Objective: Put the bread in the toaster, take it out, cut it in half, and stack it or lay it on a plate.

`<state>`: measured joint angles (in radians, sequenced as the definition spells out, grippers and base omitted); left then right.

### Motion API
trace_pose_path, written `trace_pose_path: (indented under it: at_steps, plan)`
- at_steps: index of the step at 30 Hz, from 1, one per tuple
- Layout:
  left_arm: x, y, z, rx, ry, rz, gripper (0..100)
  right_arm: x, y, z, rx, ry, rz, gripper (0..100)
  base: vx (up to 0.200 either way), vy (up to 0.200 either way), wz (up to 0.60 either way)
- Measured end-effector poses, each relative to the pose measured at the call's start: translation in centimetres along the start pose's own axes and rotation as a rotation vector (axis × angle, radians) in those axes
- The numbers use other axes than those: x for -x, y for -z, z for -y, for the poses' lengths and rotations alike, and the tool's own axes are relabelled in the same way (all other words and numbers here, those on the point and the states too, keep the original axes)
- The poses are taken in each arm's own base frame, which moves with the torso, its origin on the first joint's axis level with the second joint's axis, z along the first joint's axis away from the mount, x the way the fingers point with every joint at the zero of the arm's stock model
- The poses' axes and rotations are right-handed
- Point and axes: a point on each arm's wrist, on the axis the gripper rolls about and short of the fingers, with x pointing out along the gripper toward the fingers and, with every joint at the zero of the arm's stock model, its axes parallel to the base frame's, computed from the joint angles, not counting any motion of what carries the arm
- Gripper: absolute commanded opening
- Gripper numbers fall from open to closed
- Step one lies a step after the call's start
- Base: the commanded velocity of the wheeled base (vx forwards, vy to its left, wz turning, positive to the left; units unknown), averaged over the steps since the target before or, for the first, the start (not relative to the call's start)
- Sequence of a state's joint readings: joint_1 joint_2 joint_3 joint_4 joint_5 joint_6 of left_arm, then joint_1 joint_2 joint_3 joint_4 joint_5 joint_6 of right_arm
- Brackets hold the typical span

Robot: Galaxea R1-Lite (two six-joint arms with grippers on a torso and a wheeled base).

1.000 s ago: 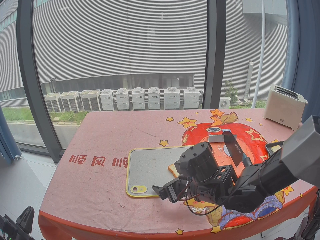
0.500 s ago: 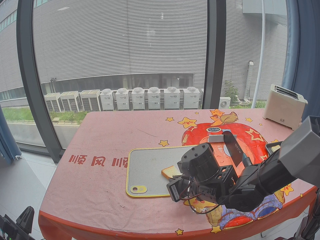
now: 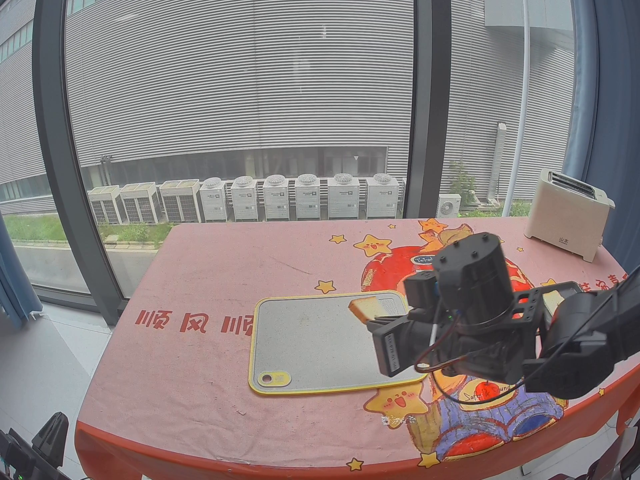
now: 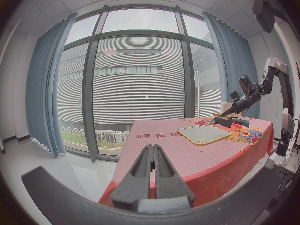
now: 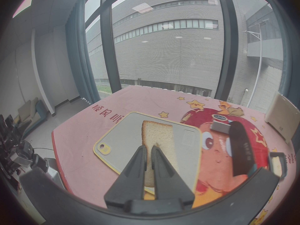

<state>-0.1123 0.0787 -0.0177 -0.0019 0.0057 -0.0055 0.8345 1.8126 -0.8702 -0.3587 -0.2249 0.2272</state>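
Table with a pink cartoon cloth stands against a big window. A grey board with a yellow rim lies flat on the near middle of the table, its hanging hole at the near left corner. A white toaster stands at the far right corner, well apart from the board, slots up, and what is in the slots can't be told.

The right gripper hangs over the board's right edge, pointing left and away from the robot. Its fingers are nearly together, pinched on the near edge of the bread. The left gripper is off the table, low at the near left side. Its fingers are pressed together with nothing between them.

A knife with a black blade lies on the cloth right of the board, on the red cartoon, beside a small grey block at its far end.

The bread is one pale slice with a brown crust. It is held up off the surface, roughly level, over the board's far right corner. In the left wrist view it is clearly above the board and not touching it.

A dark tray sits near the right table edge, just right of the knife. Something pale is inside, too small to tell what.
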Motion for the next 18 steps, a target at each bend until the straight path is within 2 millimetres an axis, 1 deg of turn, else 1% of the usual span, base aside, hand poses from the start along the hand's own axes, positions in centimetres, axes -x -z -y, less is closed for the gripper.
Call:
trace_pose_path:
  at_steps: [6,10,13,18]
  plan:
    - [0.0,0.0,0.0,0.000,0.000,0.000,0,3.9,-1.5,2.8,-0.047,0.053,0.045,0,0.000,-0.200,0.00]
    - [0.0,0.0,0.0,0.000,0.000,0.000,0,5.9,-1.7,5.0,-0.078,0.106,0.078,0,0.000,-0.200,0.00]
    - [0.0,0.0,0.0,0.000,-0.001,0.000,0,6.9,-1.7,6.5,-0.100,0.152,0.093,0,0.000,-0.200,0.00]
    - [0.0,0.0,0.0,0.000,0.000,0.000,0,7.9,-1.1,9.1,-0.133,0.234,0.093,0,0.000,-0.200,0.00]
